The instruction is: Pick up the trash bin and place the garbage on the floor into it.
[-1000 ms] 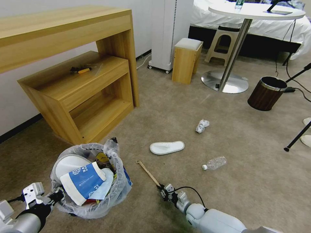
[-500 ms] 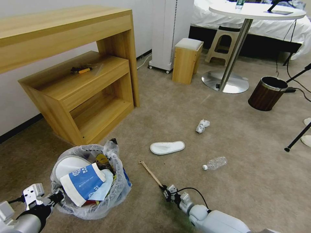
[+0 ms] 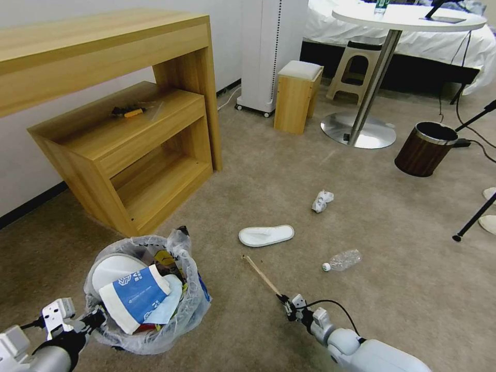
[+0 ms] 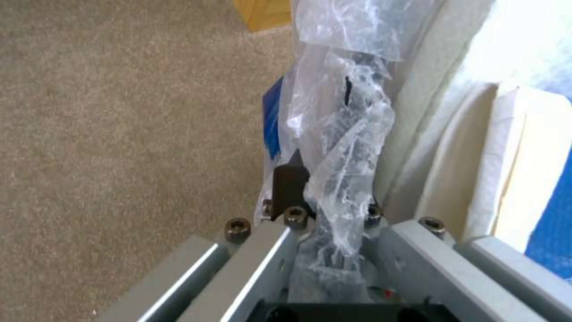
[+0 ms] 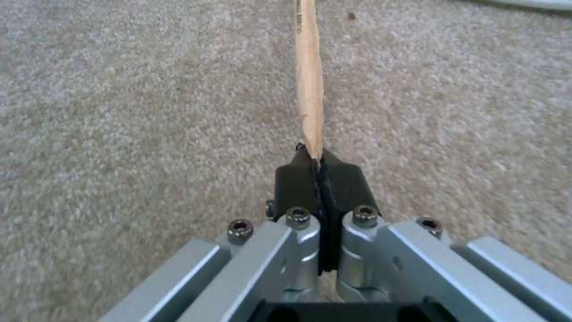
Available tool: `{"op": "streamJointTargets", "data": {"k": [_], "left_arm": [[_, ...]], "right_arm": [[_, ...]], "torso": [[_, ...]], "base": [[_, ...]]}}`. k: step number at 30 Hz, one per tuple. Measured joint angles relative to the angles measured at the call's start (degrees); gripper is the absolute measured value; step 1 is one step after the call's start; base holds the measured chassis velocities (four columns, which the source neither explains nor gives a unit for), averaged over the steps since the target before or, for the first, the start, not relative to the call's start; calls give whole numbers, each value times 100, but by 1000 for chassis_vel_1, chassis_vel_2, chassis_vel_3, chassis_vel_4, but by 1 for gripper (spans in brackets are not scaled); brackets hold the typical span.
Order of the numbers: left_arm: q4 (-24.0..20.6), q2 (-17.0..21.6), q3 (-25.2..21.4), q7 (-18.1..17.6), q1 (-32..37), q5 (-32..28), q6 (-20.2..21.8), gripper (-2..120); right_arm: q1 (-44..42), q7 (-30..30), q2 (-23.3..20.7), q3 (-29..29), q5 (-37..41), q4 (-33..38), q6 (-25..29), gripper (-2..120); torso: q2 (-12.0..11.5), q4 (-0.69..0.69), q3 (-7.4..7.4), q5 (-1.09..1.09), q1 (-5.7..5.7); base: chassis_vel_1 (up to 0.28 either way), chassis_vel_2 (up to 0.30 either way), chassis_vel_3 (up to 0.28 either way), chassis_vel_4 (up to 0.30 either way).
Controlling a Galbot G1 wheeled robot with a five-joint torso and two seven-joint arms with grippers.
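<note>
While low, right hand (image 3: pixel 285 303) pinching stick (image 3: pixel 261 276)

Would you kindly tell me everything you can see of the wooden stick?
The wooden stick is a thin, straight, pale rod of bare light wood. The right gripper is shut on its near end, which tapers between the dark pads in the right wrist view. It slants away toward the white slipper, above the beige carpet; whether its far tip touches the carpet is unclear.
</note>
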Motion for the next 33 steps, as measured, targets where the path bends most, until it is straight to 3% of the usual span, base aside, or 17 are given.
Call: {"op": "streamJointTargets", "data": {"k": [16,22,33], "left_arm": [[149,-61,106,136,17,371,-7,0],[256,-19,198,214,-13,516,-33,0],[356,53,354,270,-90,658,-39,0]], "right_arm": [[-477,-34,-797,890,-108,810,209,0],[-742,-103,-1241,1386,-116,1556,348,0],[-768,-351,-1943,1664,31,2878,504,0]], "torso": [[0,0,0,-1,0],[0,1,0,-1,0],[0,0,0,-2,0]], "base": [[0,0,0,0],[0,0,0,0],[0,0,0,0]]}}
